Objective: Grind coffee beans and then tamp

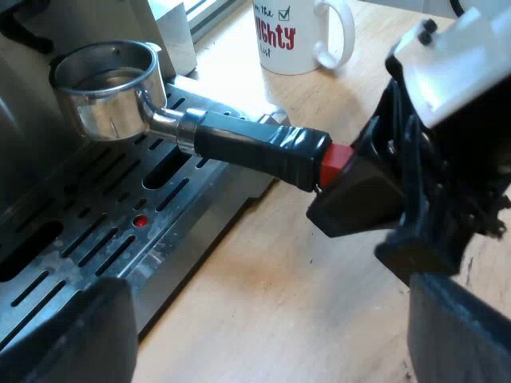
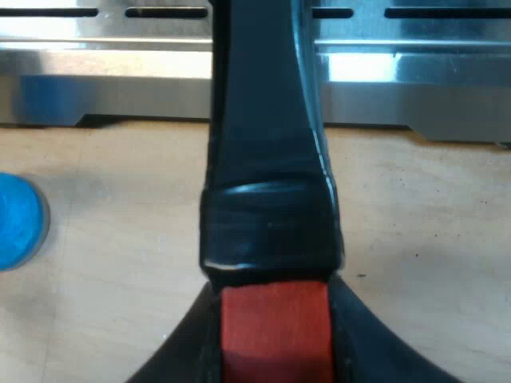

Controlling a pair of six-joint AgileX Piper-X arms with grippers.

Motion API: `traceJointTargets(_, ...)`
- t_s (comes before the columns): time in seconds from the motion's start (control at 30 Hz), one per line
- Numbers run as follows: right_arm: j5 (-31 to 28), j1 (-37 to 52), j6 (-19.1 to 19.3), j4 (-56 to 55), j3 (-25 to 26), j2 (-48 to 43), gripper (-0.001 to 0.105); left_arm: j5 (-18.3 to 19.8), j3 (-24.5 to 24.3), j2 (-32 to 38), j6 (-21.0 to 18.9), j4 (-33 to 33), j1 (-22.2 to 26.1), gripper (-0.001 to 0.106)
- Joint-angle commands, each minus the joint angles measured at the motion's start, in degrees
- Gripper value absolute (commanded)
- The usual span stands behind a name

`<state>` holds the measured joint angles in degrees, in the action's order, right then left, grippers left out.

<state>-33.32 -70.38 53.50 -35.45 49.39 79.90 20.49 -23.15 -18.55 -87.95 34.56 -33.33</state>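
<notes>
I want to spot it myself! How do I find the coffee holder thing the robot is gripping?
Find the espresso machine and its slotted metal drip tray. Just above the tray is the metal holder, a shiny round cup on a dark handle. Its handle ends in red, pinched by the right gripper, unlike the white mug on the table.

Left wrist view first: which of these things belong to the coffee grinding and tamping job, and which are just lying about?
For the job:
silver metal holder with a dark red-tipped handle, held by the right end effector
steel espresso machine with slotted drip tray
round blue tamper

Lying about:
white mug with red lettering
</notes>
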Motion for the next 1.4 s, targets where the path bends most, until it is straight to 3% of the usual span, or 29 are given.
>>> traceJointTargets(0.03, -3.36, -0.6, 1.05, 1.33, 0.93, -0.74, 0.0, -0.16, -0.05, 0.06, -0.55, -0.19, -0.31, 0.071)
traceJointTargets(0.33, -4.63, -1.97, 0.3, -5.55, 0.93, -3.52, 0.0, -0.26, -2.16, 0.06, -0.55, 4.42, -0.31, 0.071)
traceJointTargets(0.5, -2.89, -1.97, 2.08, -8.0, 0.93, -7.02, 0.0, -0.26, -4.26, 0.06, -0.55, 7.94, -0.31, 0.071)
traceJointTargets(0.67, 0.31, -1.97, 8.23, -8.15, 0.93, -9.18, 0.0, -0.26, -4.36, 0.06, -0.67, 9.13, -0.31, 0.071)
traceJointTargets(0.83, 1.48, -1.97, 9.88, -8.3, 0.93, -9.65, 0.0, -0.13, -4.72, 0.17, -0.79, 9.76, -0.31, 0.071)
traceJointTargets(0.87, 2.42, -1.97, 11.91, -8.41, 0.93, -9.79, 0.0, -0.13, -4.8, 0.17, -0.81, 9.96, -0.31, 0.071)
traceJointTargets(0.97, 3.19, -3.03, 15.27, -8.43, 0.93, -9.91, 0.0, -0.13, -5.98, 0.17, -1.17, 14.44, -0.31, 0.071)
traceJointTargets(1.4, 6.3, -5.9, 19.04, -7.88, -0.47, -10.15, 0.0, 0.3, -5.99, 0.17, -1.97, 16.28, -0.31, 0.071)
